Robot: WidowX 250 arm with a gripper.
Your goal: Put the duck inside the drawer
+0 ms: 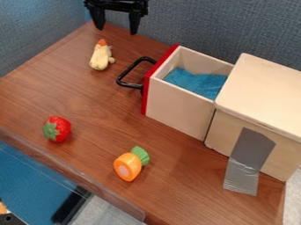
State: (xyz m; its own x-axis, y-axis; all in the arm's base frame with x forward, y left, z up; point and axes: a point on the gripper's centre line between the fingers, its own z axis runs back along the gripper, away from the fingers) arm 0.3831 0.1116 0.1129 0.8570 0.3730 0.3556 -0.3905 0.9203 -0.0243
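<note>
The pincer (117, 31) hung at the top of the view, its fingers spread and nothing between them. The duck (101, 57) lay on the surface (88, 99), near the black handle (128, 70) and outside the drawer (176, 106). That drawer stood open, a blue cloth (197, 82) inside, so picking up the duck seemed the step in hand. Next, the pincer needed to line up over it, descend and close, clear of the handle.

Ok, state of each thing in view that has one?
gripper: open, empty, fingers apart
drawer: pulled open
cloth: rumpled, inside drawer
duck: outside drawer, on table
strawberry: on its side
carrot: lying down
tape: stuck to box, lower end on table
</note>
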